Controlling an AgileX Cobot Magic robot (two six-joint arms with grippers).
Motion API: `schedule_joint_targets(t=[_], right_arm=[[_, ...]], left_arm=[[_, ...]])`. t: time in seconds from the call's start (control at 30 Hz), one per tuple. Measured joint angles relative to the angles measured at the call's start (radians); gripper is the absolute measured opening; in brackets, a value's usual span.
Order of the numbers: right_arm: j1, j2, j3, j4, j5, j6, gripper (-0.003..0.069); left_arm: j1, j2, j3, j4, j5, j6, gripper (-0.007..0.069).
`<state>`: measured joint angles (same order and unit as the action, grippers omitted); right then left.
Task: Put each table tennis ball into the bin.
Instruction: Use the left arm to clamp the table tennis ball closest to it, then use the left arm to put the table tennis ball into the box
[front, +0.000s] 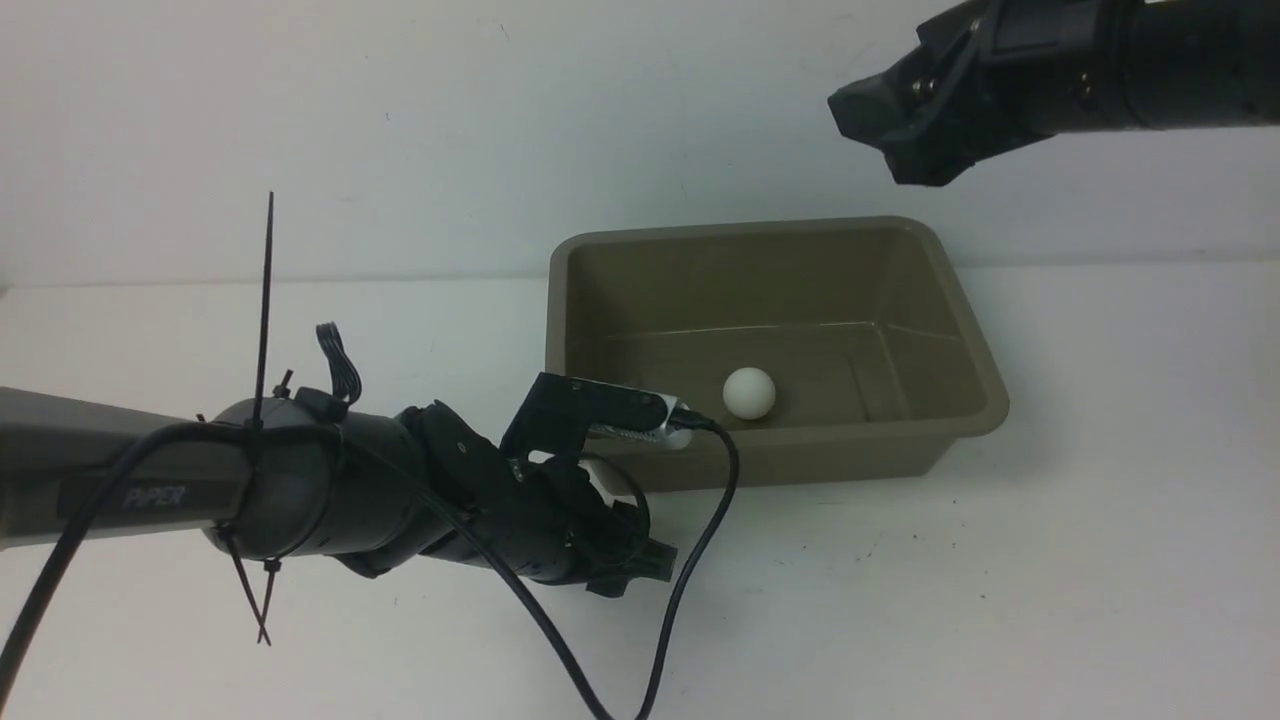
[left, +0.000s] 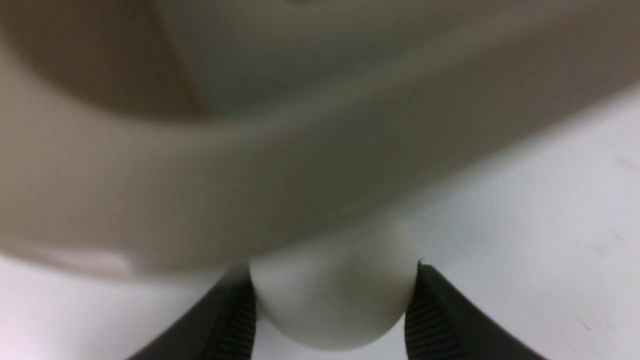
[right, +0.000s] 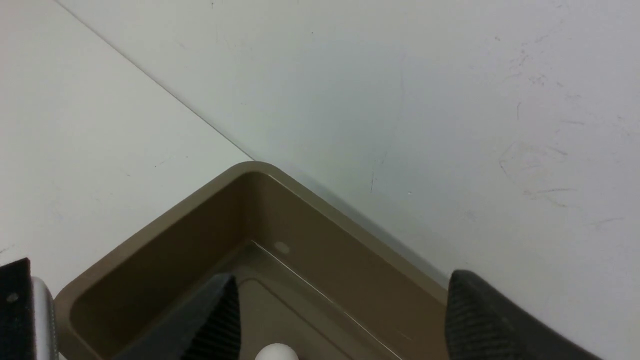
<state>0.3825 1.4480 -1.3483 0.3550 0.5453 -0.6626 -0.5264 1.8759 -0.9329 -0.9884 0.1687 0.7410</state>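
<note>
While my left gripper (left: 332, 286) pinches a table tennis ball (left: 330, 315) low down, just outside the bin's (front: 965, 300) near wall, I should lift it clear of the rim first, then let go over the floor beside the second ball (front: 749, 392) lying inside.

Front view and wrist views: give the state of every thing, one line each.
bin: upright, one ball inside.
ball in bin: loose, resting on the bin floor.
left hand: shut on the held ball.
held ball: gripped on both sides, outside the bin beside its near wall.
right hand: open, empty, raised above the bin.
</note>
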Motion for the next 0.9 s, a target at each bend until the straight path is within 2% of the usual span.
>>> schedule_joint_targets(t=[0.5,0.73,0.9], right_arm=[[0.000,0.000,0.000,0.000,-0.025,-0.008,0.0501],[0.000,0.000,0.000,0.002,-0.025,-0.008,0.0501],[0.000,0.000,0.000,0.016,-0.026,-0.008,0.0501]], left_arm=[[-0.002,-0.279,0.002,0.005,0.101,0.018,0.0348],[-0.002,-0.325,-0.037,0.005,-0.014,0.151,0.0348],[0.014,-0.247,-0.147,0.004,-0.044,0.187,0.0346]])
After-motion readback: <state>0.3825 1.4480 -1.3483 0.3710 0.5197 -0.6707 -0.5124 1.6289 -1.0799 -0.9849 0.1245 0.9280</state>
